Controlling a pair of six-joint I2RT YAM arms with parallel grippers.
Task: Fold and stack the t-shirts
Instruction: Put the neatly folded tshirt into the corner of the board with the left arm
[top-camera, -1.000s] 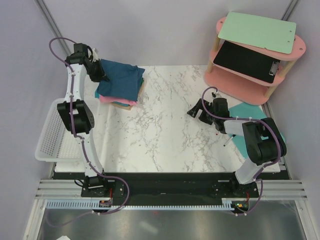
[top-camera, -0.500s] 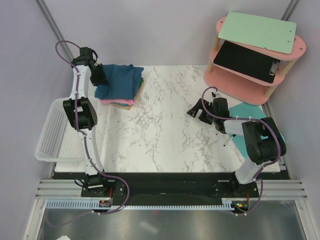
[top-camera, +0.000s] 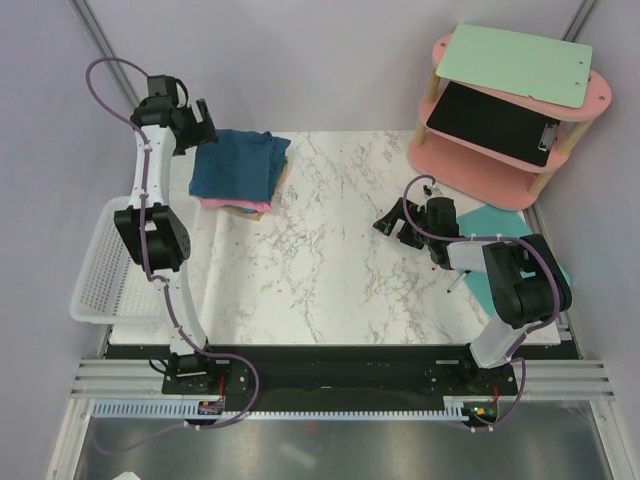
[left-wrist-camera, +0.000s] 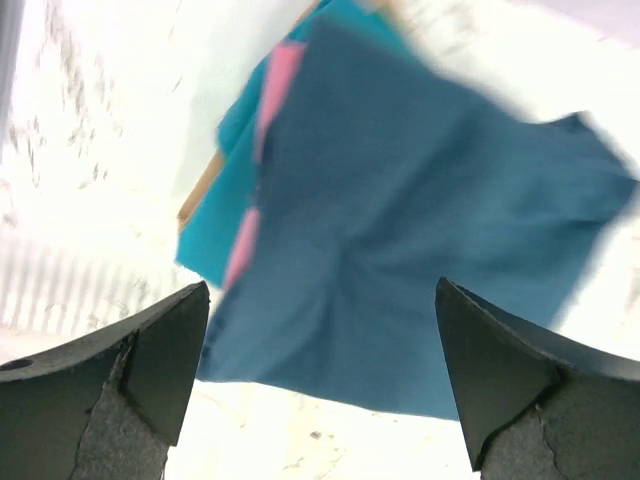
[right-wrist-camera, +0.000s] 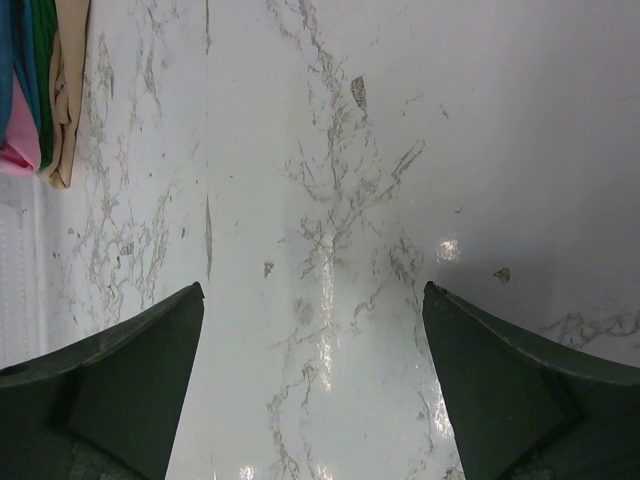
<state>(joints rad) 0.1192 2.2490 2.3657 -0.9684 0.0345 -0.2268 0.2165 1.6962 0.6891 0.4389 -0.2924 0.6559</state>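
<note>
Left pincer (top-camera: 204, 124) hangs over the far left corner of the table, jaws spread wide and holding nothing, just off the left edge of the dark teal-blue t-shirt (top-camera: 238, 165). That shirt lies folded into a rough square on top of a pile, with its right edge slightly rumpled. The left wrist view looks down on it between the open fingers, but that view is blurred. Beneath it, a strip of the pink t-shirt (top-camera: 218, 201) shows along the near edge. Thin edges of green cloth (right-wrist-camera: 40, 90) and tan cloth (top-camera: 252, 211) peek out lower in the pile. The pile sits at the far left of the white marble table (top-camera: 330, 290), close to the table's left edge, and a white mesh basket (top-camera: 100, 275) sits alongside that edge. A broad stretch of open marble lies between the pile's right edge and the right pincer (top-camera: 393, 228). That pincer sits low over the right side of the table, jaws also wide apart and empty, well apart from the pile. Behind it, at the far right corner, stands a pink three-tier shelf (top-camera: 470, 172). It carries a mint green clipboard (top-camera: 515, 62) above a black clipboard (top-camera: 495, 122). A turquoise mat (top-camera: 492, 220) lies by the table's right edge, near the foot of the shelf.
</note>
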